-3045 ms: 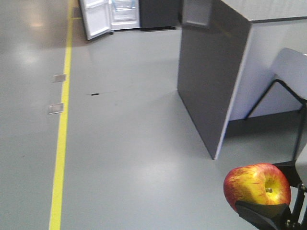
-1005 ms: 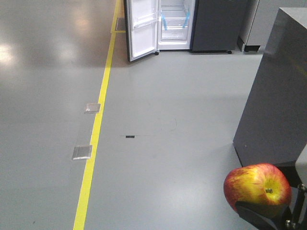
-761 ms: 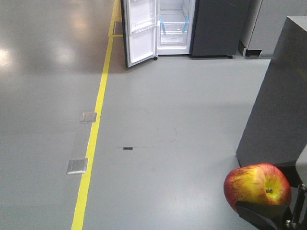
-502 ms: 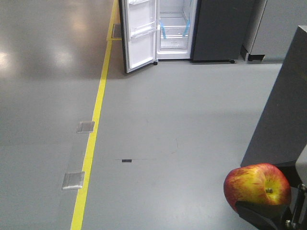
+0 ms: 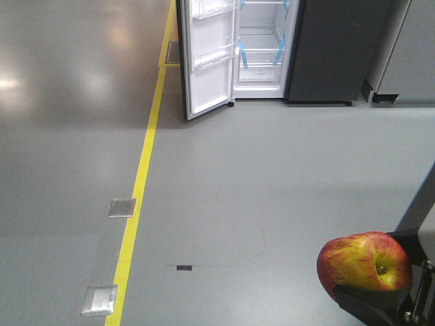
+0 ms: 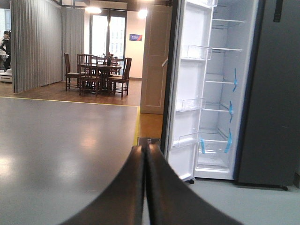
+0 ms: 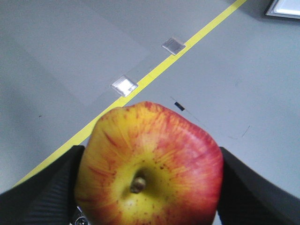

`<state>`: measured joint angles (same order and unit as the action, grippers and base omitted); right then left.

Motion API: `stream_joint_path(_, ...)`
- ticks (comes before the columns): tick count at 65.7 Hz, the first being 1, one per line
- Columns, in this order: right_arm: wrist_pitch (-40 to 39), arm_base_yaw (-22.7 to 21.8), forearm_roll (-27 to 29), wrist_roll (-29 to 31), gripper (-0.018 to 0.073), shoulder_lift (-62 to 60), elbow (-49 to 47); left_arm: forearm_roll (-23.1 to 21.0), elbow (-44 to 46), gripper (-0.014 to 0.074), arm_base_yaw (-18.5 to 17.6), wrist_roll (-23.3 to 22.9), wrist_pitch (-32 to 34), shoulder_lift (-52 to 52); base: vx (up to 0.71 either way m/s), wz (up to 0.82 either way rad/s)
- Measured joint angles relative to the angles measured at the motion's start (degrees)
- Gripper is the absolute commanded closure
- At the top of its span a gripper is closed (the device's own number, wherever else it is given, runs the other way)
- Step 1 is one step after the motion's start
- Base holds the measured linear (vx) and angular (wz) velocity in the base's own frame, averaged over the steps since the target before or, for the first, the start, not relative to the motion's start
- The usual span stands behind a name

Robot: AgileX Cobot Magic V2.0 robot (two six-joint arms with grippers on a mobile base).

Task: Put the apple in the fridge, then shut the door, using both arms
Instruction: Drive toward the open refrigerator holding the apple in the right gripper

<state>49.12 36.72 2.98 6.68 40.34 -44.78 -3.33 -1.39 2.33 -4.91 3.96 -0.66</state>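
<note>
Red with yellow streaks, one apple (image 7: 154, 140) sat clamped between the two black fingers (image 7: 42, 190) of our right gripper (image 7: 149, 187), stem dimple facing the wrist camera, above the grey floor (image 5: 224, 176). Well apart, the fridge (image 5: 262, 47) stood open, its white shelves taped blue. Its door (image 5: 207, 61) carried several clear bins. Our left gripper (image 6: 144, 157) pointed level towards it, jaws pressed together.

You face a glossy grey floor (image 5: 272, 176) crossed by a yellow line (image 5: 139, 183), two metal plates (image 5: 122, 207) beside it; beyond, wooden chairs (image 6: 120, 77) ring a table (image 6: 105, 67) before bright windows (image 6: 108, 33).
</note>
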Motion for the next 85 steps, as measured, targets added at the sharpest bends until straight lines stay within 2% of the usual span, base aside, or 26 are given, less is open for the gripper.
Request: stream_joint_path(85, 0.0, 0.0, 0.0, 0.0, 0.0376, 0.05, 0.0, 0.0, 0.0, 0.0602, 0.0, 0.0, 0.0, 0.0, 0.36, 0.01)
